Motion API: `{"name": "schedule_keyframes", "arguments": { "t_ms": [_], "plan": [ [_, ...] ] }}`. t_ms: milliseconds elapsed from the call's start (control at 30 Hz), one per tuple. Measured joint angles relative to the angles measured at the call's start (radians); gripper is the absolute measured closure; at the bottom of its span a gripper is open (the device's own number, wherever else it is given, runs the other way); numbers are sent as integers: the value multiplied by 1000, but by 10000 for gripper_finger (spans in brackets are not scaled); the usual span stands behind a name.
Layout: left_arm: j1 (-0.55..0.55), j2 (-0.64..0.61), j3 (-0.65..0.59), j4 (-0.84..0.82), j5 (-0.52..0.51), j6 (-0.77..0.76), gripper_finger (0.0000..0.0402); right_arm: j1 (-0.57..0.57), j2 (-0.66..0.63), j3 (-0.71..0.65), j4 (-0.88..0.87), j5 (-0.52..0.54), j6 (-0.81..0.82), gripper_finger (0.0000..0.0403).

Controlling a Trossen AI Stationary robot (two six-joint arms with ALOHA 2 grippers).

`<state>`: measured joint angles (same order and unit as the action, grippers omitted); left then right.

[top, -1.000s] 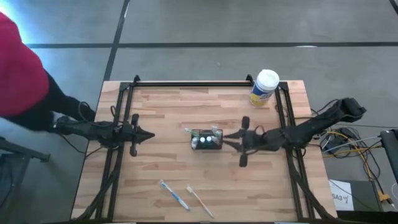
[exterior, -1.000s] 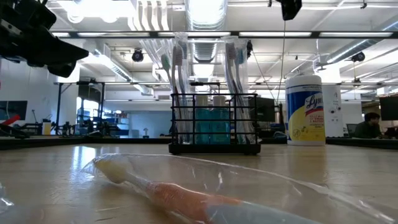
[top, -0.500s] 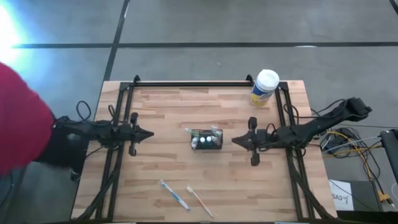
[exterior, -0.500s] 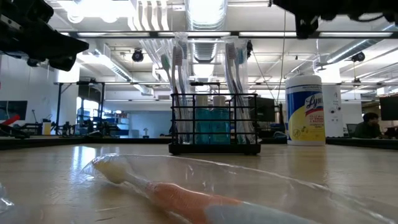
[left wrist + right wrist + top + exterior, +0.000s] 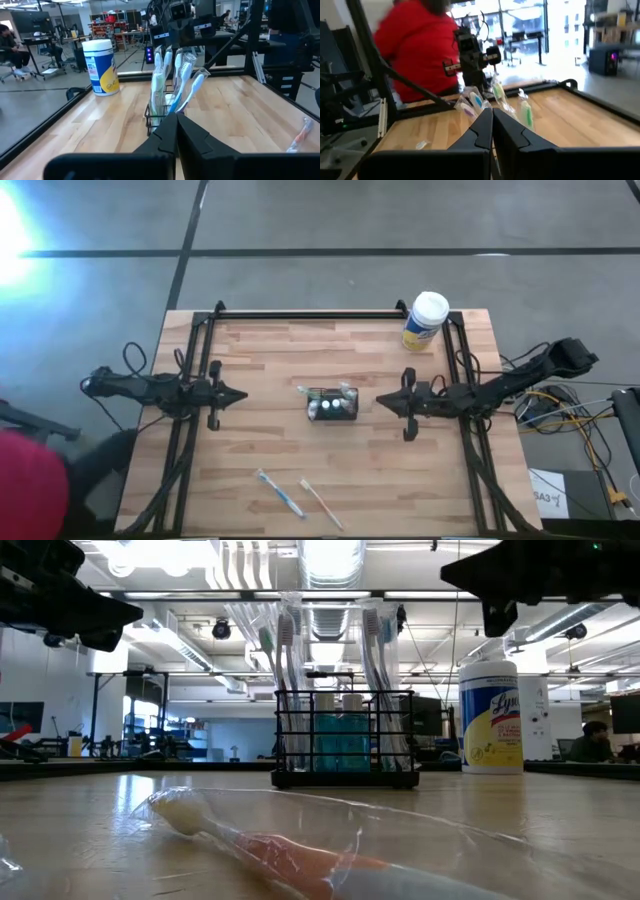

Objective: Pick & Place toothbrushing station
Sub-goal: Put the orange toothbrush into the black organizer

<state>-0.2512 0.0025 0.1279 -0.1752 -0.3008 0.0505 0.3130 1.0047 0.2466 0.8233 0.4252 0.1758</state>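
The toothbrushing station, a small black mesh caddy with several toothbrushes upright in it, stands on its base mid-table; it also shows in the low view and the left wrist view. My left gripper is shut and level at the table's left, pointing at the caddy, well short of it. My right gripper is shut and level just right of the caddy, apart from it. Both hang above the table in the low view, left gripper, right gripper.
A white-capped, yellow-labelled canister stands at the far right corner. Two wrapped toothbrushes lie near the front edge; one fills the low view's foreground. A person in red is beside the table's near left corner.
My right gripper has drawn back from the caddy toward the table's right edge, sunk lower, and shut empty. The caddy has stayed where it was. The person in red has moved from the table's far left to its near left.
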Motion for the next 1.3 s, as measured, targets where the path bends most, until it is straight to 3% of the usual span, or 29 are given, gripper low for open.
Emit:
{"name": "schedule_keyframes", "arguments": {
  "t_ms": [333,767,1067,1300],
  "plan": [
    [0,0,-1,15,0,-44,393,5,210,398,-638,27,125,394],
    [0,0,-1,42,-7,-41,390,23,600,870,-1065,22,319,394],
    [0,0,-1,41,-7,-49,391,96,838,1213,-1321,19,477,394],
    [0,0,-1,40,-7,-53,386,133,993,1425,-1495,-35,683,394]
  ]
}}
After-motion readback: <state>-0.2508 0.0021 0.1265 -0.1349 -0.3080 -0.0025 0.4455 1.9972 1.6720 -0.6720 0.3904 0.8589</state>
